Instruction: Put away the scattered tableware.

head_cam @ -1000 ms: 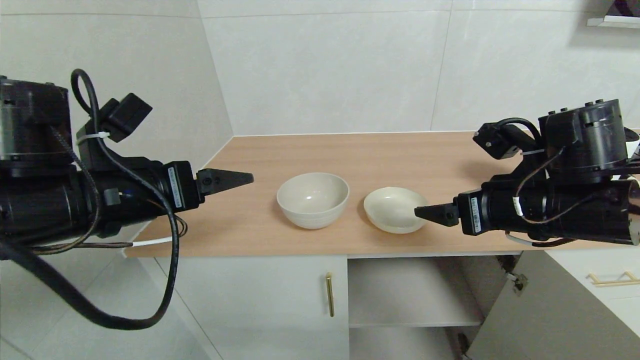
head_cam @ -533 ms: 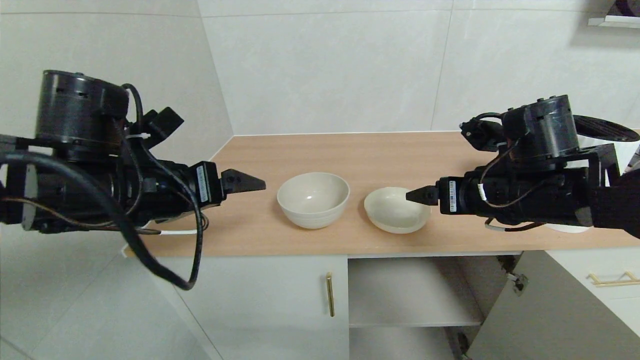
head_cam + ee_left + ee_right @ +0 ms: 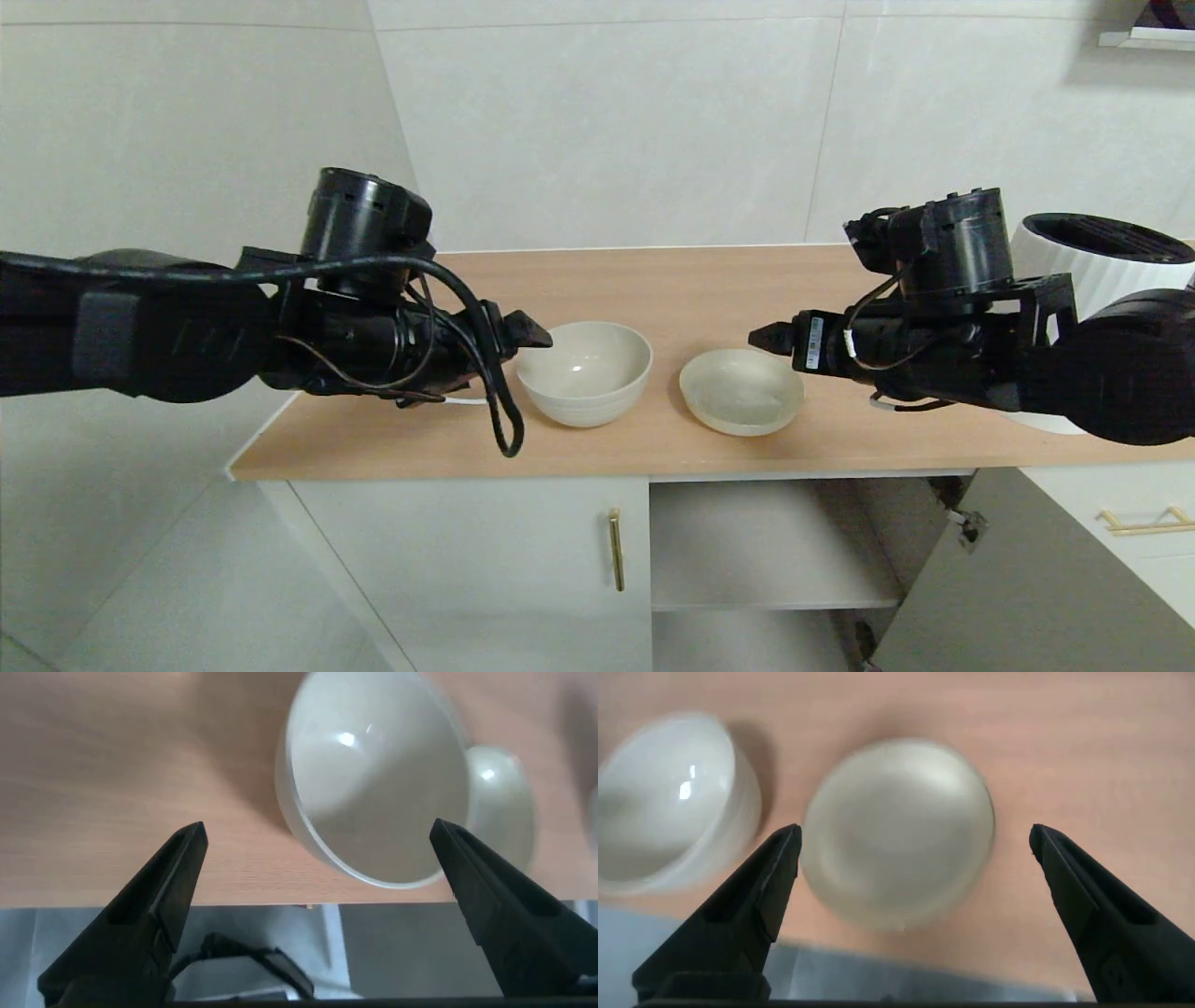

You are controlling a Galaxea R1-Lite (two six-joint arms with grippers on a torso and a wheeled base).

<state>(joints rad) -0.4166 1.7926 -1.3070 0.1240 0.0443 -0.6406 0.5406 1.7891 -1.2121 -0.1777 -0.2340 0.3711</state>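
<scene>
Left hand (image 3: 534,336) wide open, empty, just beside deep bowl (image 3: 584,371) near worktop (image 3: 691,289) front edge, right hand (image 3: 761,337) wide open, empty, over shallow bowl (image 3: 741,392), bowls upright, side by side, not touching

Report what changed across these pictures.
The left pincer advanced toward the deep bowl, and its tip is now beside the rim. The right pincer shifted up in the head view, off the shallow bowl's right rim. Both pincers are open and hold nothing. Both bowls stayed put on the counter.
</scene>
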